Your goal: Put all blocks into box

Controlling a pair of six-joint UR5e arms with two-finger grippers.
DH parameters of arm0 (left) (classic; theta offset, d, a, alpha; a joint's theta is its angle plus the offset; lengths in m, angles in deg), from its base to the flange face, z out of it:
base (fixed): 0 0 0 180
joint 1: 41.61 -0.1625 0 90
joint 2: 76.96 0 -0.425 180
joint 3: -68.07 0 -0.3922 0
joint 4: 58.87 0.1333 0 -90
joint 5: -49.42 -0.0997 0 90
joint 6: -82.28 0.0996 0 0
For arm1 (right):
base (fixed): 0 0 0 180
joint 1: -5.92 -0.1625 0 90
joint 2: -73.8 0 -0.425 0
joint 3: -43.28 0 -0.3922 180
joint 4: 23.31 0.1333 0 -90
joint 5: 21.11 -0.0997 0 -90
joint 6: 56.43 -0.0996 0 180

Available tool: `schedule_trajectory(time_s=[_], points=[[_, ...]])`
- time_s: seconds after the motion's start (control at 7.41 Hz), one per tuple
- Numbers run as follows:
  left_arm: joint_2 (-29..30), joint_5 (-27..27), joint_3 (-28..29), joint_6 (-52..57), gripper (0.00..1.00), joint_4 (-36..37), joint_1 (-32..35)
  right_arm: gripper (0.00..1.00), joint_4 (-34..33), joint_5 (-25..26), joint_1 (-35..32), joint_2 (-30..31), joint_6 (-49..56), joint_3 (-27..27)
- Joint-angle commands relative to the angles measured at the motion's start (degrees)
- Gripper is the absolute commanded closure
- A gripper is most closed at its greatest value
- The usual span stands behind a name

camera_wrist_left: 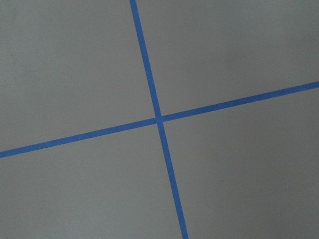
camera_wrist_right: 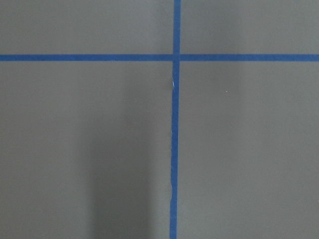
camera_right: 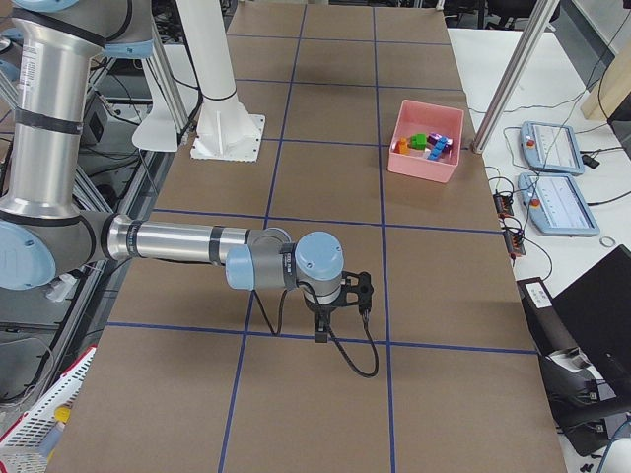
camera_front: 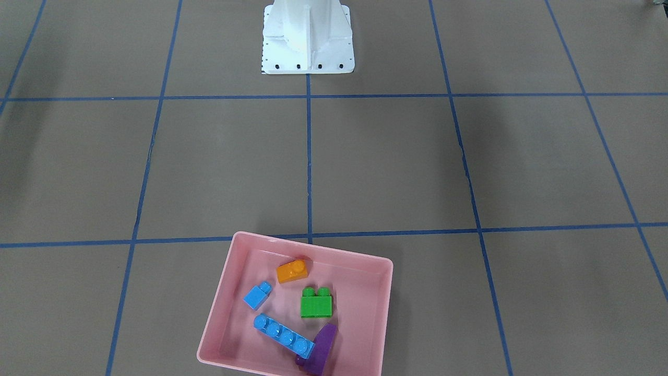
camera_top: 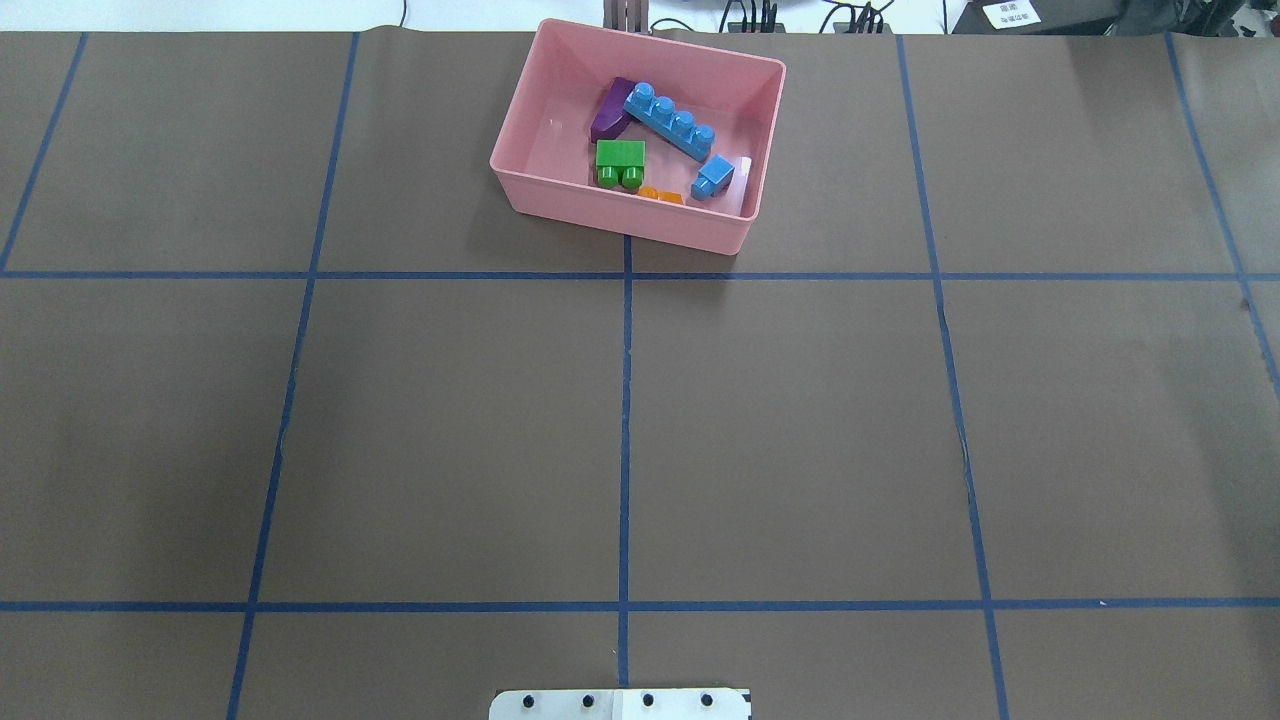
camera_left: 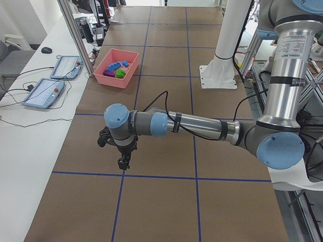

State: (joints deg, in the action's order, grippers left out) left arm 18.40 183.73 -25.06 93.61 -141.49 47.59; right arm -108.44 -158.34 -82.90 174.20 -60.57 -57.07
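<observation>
Exterior front-facing shows me the box (camera_front: pixel 365 313) holding all five: orange block (camera_front: pixel 292 271), small blue block (camera_front: pixel 258 295), green block (camera_front: pixel 316 304), long blue block (camera_front: pixel 283 336) touching purple block (camera_front: pixel 323 350). Left gripper (camera_left: pixel 122 162) and right gripper (camera_right: pixel 321 333) hang well away; I cannot tell whether either is parted or closed

Blue tape cross (camera_wrist_right: pixel 176 57) on brown table (camera_wrist_right: pixel 75 149)
</observation>
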Motion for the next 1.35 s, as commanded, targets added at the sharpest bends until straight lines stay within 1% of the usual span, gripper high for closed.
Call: schedule_trajectory(time_s=[0.0,0.27,0.54,0.67,0.81,0.94,1.08,1.21], points=[[0.0,0.16,-1.08,0.0,0.0,0.35,0.1,0.0,-11.75,0.9,-0.81,-8.25,2.1,0.07],[-1.23,0.16,-4.33,0.0,0.0,3.06,0.01,0.0,-12.7,1.34,-2.15,-9.25,3.79,-0.02],[-1.76,0.16,-6.01,0.17,0.0,2.03,0.01,0.0,-12.61,1.87,-2.24,-8.3,3.79,-1.06],[-4.11,0.07,-9.24,0.18,0.0,2.02,0.01,0.0,-12.61,1.79,-2.15,-7.33,3.7,-0.99],[-6.39,-0.02,-10.66,0.26,0.0,1.06,-0.08,0.0,-12.7,1.7,-2.24,-6.45,3.7,-1.68],[-6.94,0.24,-11.98,0.35,0.0,-0.69,-0.08,0.0,-12.78,2.31,-2.15,-5.83,2.92,-2.82],[-7.03,0.16,-11.91,0.18,0.0,-0.71,-0.25,0.0,-12.52,3.45,-2.06,-6.26,2.91,-2.92],[-7.12,0.25,-11.99,0.26,0.0,-0.79,-0.25,0.0,-12.61,2.67,-2.06,-6.53,2.91,-3.18]])
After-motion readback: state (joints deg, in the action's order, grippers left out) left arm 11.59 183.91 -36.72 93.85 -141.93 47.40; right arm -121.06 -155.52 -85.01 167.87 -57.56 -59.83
